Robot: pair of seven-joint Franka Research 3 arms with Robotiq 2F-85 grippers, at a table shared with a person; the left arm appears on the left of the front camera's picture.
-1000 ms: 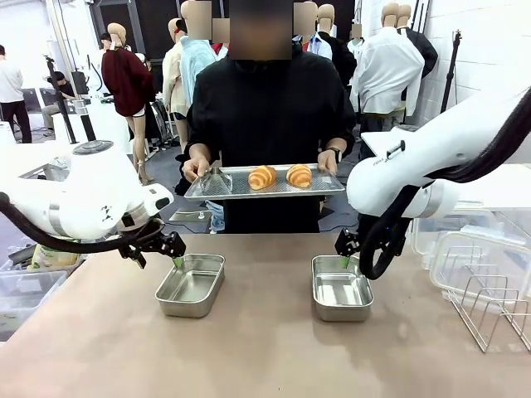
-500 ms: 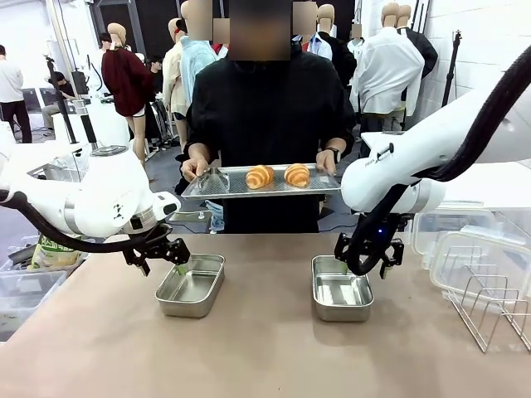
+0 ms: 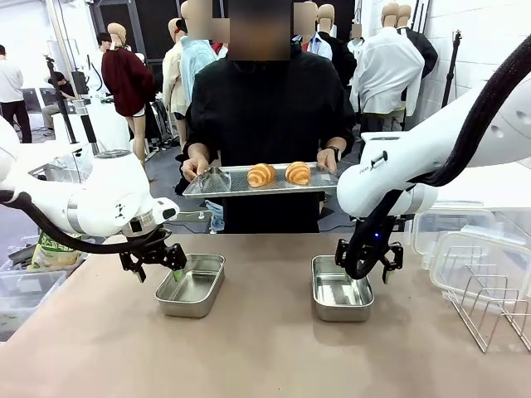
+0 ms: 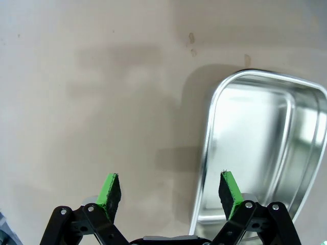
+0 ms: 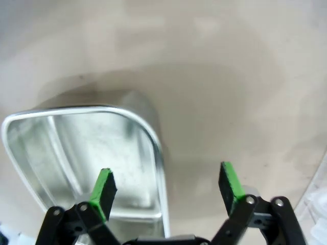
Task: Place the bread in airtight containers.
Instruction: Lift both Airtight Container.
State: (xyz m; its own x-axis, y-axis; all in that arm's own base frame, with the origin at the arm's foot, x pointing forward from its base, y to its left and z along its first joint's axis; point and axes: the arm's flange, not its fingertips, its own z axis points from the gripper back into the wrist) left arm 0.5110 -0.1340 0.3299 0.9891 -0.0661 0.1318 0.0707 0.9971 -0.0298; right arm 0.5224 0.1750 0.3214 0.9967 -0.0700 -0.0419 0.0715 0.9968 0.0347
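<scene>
The left roll (image 3: 261,175) and the right roll (image 3: 298,172) lie side by side on the perforated tray (image 3: 217,184), which the person holds level at the far side of the table (image 3: 265,356), well apart from both pans. I judge them light, flaky and easily crushed, with a glossy crust that may slip. I would pinch each gently across its thick middle, not at the thin tips. The left pan (image 3: 191,286) and the right pan (image 3: 341,290) stand empty and unlidded. My left gripper (image 3: 158,267) hangs over its pan's edge, one finger above the steel and one above the table, fingers spread wide and holding nothing. My right gripper (image 3: 365,267) straddles its pan's rim the same way, wide apart and empty
</scene>
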